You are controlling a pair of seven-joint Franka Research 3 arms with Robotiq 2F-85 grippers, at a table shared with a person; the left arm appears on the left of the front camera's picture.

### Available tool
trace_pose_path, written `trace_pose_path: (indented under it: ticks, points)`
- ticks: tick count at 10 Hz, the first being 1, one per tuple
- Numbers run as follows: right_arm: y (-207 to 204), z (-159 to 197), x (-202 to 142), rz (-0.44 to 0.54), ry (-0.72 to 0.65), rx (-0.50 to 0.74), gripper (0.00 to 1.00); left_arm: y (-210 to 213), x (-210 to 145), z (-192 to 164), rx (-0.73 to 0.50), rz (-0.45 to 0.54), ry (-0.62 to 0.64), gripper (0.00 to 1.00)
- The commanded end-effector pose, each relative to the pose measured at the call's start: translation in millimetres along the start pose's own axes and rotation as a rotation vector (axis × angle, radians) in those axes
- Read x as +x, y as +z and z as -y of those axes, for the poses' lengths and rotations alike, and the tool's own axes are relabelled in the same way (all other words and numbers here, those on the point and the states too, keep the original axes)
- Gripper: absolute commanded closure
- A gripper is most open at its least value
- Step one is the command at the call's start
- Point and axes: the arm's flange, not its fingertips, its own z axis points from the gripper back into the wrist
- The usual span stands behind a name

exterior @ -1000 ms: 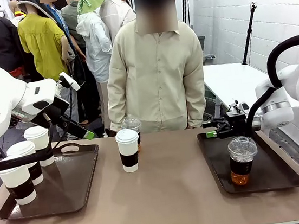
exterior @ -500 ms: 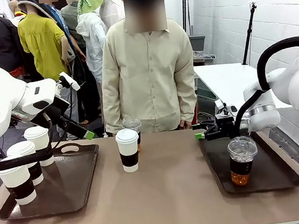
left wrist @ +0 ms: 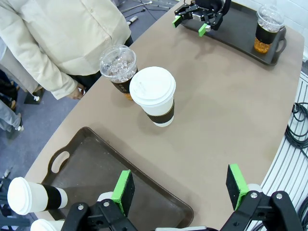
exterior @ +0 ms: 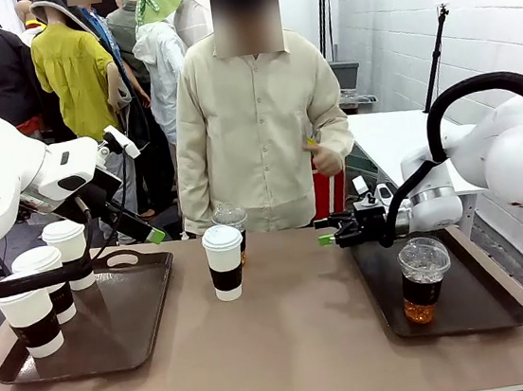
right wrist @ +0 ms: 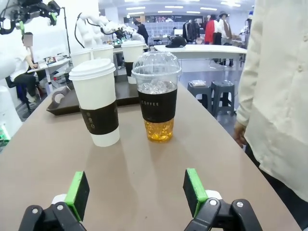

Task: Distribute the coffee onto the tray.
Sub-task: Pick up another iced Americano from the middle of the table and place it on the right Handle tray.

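End effectors both spread wide, nothing in either. Right end effector (exterior: 328, 232) sits low at the far-left corner of the right tray (exterior: 468, 318), fingers aimed at the centre pair on the counter (exterior: 299, 343): white lidded cup (exterior: 224, 262), with amber dome-lidded cup (exterior: 230, 218) just beside it on the person's (exterior: 263, 128) side. Person's torso is close behind that pair, one hand (exterior: 327, 159) raised at chest. Second dome-lidded cup (exterior: 425, 280) stands on the right tray. Left end effector (left wrist: 180, 188) hovers above the left tray (exterior: 125, 331), which carries three white cups (exterior: 31, 324).
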Motion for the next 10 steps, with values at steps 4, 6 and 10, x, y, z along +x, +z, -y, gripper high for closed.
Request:
trace_pose_path:
  ticks: [4,6,10]
  points:
    - [-50.5,18.9,2.0,-0.001,-0.041,0.064,0.0,0.1,-0.2,1.6,-0.002,-0.007,0.003,0.0]
    - [-67.3,23.3,3.0,-0.016,-0.042,0.085,0.0,0.1,-0.2,1.6,-0.002,-0.007,0.003,0.0]
    - [-93.2,30.0,4.3,-0.04,-0.062,0.132,0.0,0.1,-0.2,1.6,-0.002,-0.007,0.003,0.0]
